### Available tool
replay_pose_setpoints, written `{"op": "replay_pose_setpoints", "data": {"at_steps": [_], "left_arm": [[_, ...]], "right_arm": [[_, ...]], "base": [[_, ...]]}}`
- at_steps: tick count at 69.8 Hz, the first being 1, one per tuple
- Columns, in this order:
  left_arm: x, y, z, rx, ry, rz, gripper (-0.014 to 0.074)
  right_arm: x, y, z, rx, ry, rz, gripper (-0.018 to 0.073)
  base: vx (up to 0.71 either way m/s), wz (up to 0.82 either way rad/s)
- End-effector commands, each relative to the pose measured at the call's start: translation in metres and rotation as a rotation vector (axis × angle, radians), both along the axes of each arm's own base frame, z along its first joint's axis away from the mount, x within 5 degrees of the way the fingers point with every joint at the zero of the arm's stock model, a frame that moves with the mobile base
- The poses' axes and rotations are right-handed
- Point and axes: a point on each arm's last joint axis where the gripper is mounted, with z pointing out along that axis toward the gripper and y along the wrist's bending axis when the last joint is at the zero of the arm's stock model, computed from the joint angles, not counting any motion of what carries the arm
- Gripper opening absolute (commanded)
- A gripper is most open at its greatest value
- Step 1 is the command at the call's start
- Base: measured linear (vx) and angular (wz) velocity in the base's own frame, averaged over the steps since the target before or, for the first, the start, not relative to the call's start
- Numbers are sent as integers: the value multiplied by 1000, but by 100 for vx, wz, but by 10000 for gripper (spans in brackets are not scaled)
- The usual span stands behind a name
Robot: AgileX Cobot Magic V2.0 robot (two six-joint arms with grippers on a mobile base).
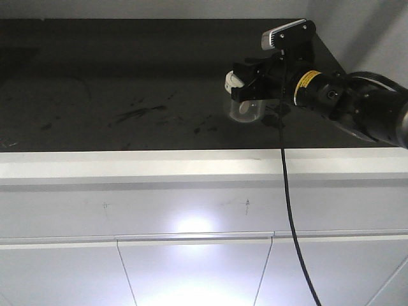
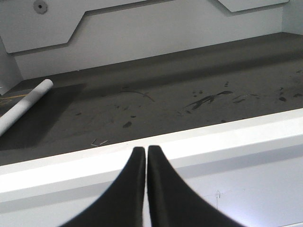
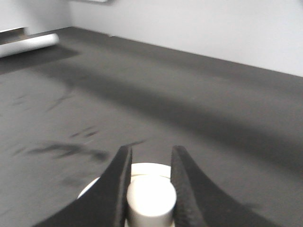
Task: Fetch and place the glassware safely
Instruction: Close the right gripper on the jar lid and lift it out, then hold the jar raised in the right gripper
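The glassware (image 1: 246, 109) is a small clear jar with a cream-white lid (image 3: 147, 169) and a round knob (image 3: 150, 202) on top. My right gripper (image 3: 150, 152) is shut on that knob, one black finger on each side. In the front view the right gripper (image 1: 245, 88) holds the jar over the right part of the black countertop (image 1: 127, 83). Whether the glass touches the surface I cannot tell. My left gripper (image 2: 145, 151) is shut with nothing in it, over the white front edge (image 2: 227, 137) of the counter.
A white tube (image 2: 22, 108) lies at the far left of the countertop near the back wall. Dark smudges (image 1: 137, 113) mark the surface. A black cable (image 1: 288, 210) hangs from the right arm across the white cabinet fronts (image 1: 191, 268).
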Motion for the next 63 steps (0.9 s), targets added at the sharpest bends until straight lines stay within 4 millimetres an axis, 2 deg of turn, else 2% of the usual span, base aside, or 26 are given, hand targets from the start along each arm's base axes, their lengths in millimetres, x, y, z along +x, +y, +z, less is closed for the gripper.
{"op": "replay_pose_setpoints", "data": {"at_steps": [1,20,28,42,54,63], "left_arm": [[0,-1,15,-10,-87,-10,-7],[0,-1,15,-10,-87,-10,-7],[0,-1,15,-10,-87,-10,-7],[0,-1,15,-10,-87,-10,-7],[0,-1,15,-10,-87,-10,-7],[0,-1,15,-10,-87,-10,-7]], "right_arm": [[-35,9,35,48,-103,78,-3],[-114,30,22,99,-66,260,-3],[-140,30,20,128,-67,316,-3],[-180,27,30,159,-115,387,-3],[-198,35,40,164,-151,447,-3],[-199,35,41,171,-158,455,-3]], "base": [[0,0],[0,0],[0,0],[0,0],[0,0],[0,0]]}}
